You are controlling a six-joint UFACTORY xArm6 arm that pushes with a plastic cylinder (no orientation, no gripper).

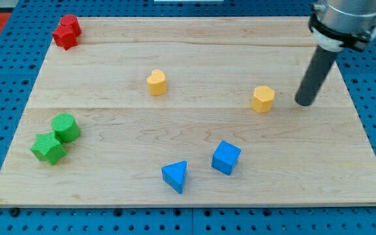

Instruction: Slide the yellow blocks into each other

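Observation:
Two yellow blocks lie apart on the wooden board. A yellow heart-shaped block [156,82] sits at the upper middle. A yellow hexagonal block [262,98] sits to its right, near the view's right. My tip [303,102] rests on the board just right of the hexagonal block, with a small gap between them. The dark rod rises from the tip toward the view's top right.
A red star-like block [66,31] sits at the top left corner. A green cylinder [65,127] and a green star block [48,147] touch at the left. A blue triangle [175,176] and a blue cube [226,157] lie near the bottom middle.

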